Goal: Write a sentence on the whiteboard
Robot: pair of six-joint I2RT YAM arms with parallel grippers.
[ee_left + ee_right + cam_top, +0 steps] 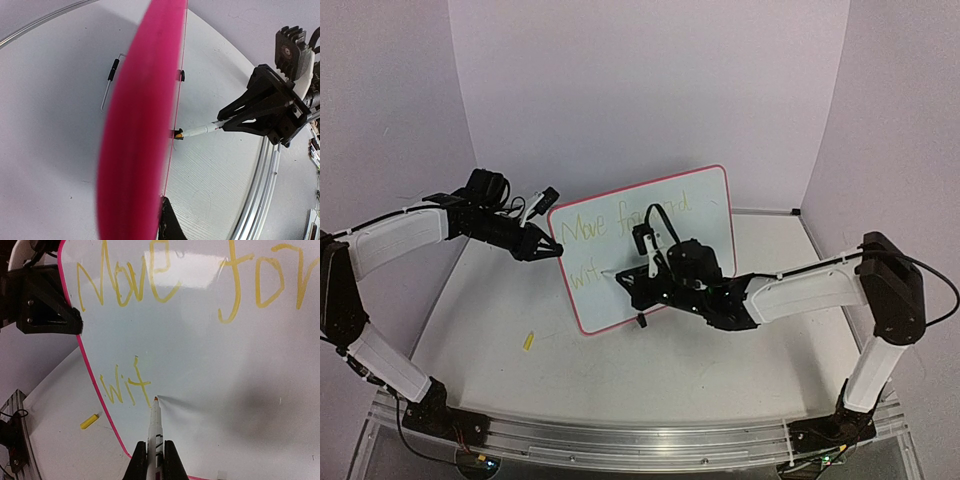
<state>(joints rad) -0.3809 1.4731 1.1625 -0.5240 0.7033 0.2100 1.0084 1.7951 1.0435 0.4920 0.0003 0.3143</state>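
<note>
The sentence [122, 290] reaches "Move for…" and, on its second line, "wit", on the upright whiteboard [225, 390].

The marker [155, 427] runs straight out from the right fingers [137, 465], which are clamped narrow on its barrel. Its tip touches the board just right of the "t", with bare board lying to the right for the remaining letters. The left fingers [55, 315] are closed on the board's left rim, steadying it on the worktop [720, 360]. A yellow cap [528, 341] lies near the board's foot.
</note>
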